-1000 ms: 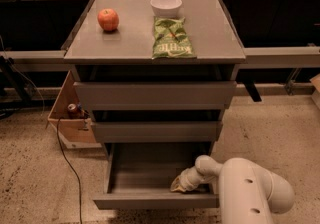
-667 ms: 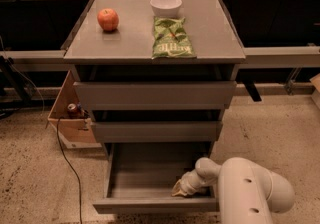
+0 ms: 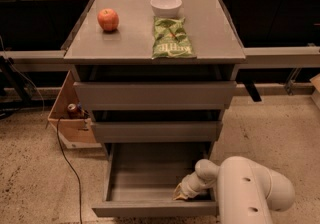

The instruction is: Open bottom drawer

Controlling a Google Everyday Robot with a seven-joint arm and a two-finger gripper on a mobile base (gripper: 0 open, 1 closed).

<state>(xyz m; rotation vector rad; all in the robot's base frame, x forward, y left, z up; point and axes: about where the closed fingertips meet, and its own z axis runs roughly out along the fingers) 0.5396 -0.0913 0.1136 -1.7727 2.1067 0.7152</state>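
The bottom drawer [image 3: 150, 209] of the grey cabinet [image 3: 155, 93] is pulled well out, showing its shallow grey box interior with nothing in it. My white arm [image 3: 250, 188] comes in from the lower right and reaches down into the drawer. The gripper [image 3: 181, 193] sits inside the drawer's front right corner, just behind the drawer front. The two upper drawer fronts, the tall one [image 3: 155, 95] and the mid one [image 3: 156, 131], are pushed in.
On the cabinet top lie a red apple [image 3: 108, 19], a white bowl [image 3: 166, 4] and a green chip bag [image 3: 172, 38]. A cardboard box [image 3: 70, 118] with a can stands on the floor at the left, with a black cable [image 3: 65, 163] trailing over the speckled floor.
The bottom drawer has slid a little farther out toward the camera, and the gripper has moved with it, staying at the front right corner.
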